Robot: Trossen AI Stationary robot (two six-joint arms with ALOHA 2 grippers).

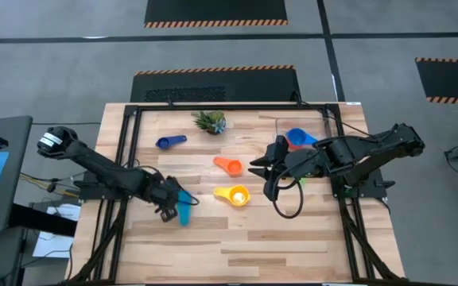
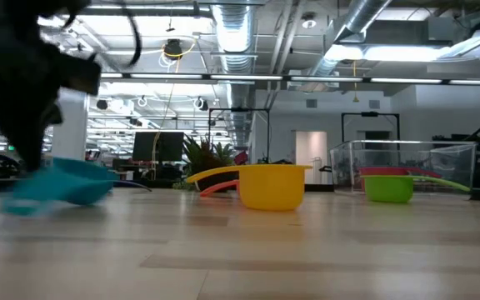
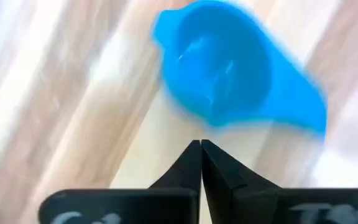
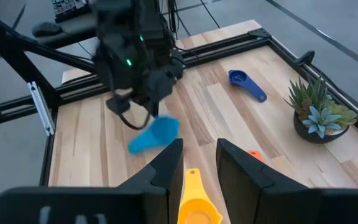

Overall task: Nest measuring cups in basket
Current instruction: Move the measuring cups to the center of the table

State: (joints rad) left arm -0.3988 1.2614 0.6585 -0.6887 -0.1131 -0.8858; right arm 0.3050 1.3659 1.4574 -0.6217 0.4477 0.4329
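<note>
My left gripper [image 1: 171, 208] is near the table's left front, shut on the light blue cup [image 1: 184, 209]. That cup also shows tilted in the low view [image 2: 67, 185]. My right gripper [image 1: 262, 179] hovers open over the table's middle, and the yellow cup's handle [image 4: 192, 186] shows between its fingers. The yellow cup [image 1: 235, 195], orange cup [image 1: 227, 165] and dark blue cup [image 1: 169, 142] rest on the wood. The clear basket [image 1: 324, 127] holds a blue cup [image 1: 296, 137] over a red one [image 2: 390, 171]. A green cup [image 2: 388, 188] sits before the basket. My left gripper pinches the light blue cup at its rim [image 3: 205, 123], to one side of the handle [image 3: 303, 109], between the two shut fingertips [image 3: 191, 155]. The cup sticks out past the fingertips, tilted. Whether it is clear of the table I cannot tell.
A small spiky potted plant [image 1: 210, 121] stands near the far edge, left of the basket. A black frame [image 1: 126, 151] runs along the table's left, far and right sides. Bare wood lies along the near edge [image 1: 237, 246].
</note>
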